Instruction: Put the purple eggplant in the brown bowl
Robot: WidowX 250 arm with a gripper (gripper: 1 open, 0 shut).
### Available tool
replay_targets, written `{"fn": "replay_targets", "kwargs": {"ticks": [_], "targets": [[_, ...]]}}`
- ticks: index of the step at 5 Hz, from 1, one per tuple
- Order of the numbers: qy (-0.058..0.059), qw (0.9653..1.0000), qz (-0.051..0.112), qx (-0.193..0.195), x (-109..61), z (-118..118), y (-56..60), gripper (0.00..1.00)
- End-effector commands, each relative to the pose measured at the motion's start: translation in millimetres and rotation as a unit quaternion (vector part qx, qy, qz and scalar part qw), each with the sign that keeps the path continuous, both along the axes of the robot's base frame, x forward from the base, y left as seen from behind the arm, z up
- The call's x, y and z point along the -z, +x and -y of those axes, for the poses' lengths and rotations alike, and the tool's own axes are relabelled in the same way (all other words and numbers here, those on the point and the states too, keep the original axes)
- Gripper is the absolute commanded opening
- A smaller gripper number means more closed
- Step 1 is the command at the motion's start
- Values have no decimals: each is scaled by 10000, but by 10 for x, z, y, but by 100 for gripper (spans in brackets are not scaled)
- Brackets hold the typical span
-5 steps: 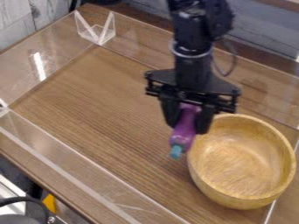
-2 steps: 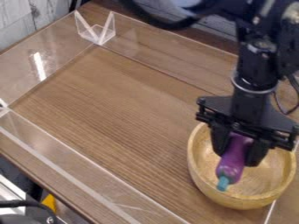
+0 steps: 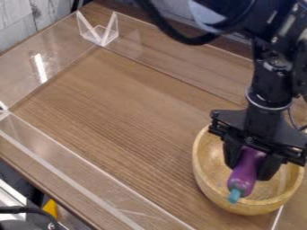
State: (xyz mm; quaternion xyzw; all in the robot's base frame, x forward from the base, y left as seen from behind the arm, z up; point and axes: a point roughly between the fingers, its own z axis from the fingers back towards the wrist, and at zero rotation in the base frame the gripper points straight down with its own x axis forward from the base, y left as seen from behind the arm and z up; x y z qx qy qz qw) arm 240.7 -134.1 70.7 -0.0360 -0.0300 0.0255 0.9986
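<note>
A purple eggplant [image 3: 246, 172] with a teal-green tip hangs tip-down between the fingers of my gripper [image 3: 253, 153], which is shut on its upper end. It sits over the inside of the brown bowl [image 3: 211, 151], a wide light-wood bowl at the table's front right. The eggplant's tip is at about the height of the bowl's rim, well above its floor. The black arm stands upright above the bowl and points straight down.
Clear acrylic walls [image 3: 48, 67] fence the wooden table on the left and front. A small clear stand [image 3: 99, 29] sits at the back left. A dark object [image 3: 18, 216] shows at the lower left corner, outside the fence.
The arm carried the eggplant to the right, from beside the bowl's left rim to over the bowl, and lowered it toward the bowl. The grip stayed shut.
</note>
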Motion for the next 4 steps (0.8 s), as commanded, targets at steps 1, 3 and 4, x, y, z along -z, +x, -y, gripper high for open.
{"fn": "replay_targets", "kwargs": {"ticks": [1,3,4], "targets": [[-155,9995,255,28,-90,68,128,0],[-251,9993,254,-67,-117,79,159,100],[-264,9992,259,-130,-127,61,167,100]]}}
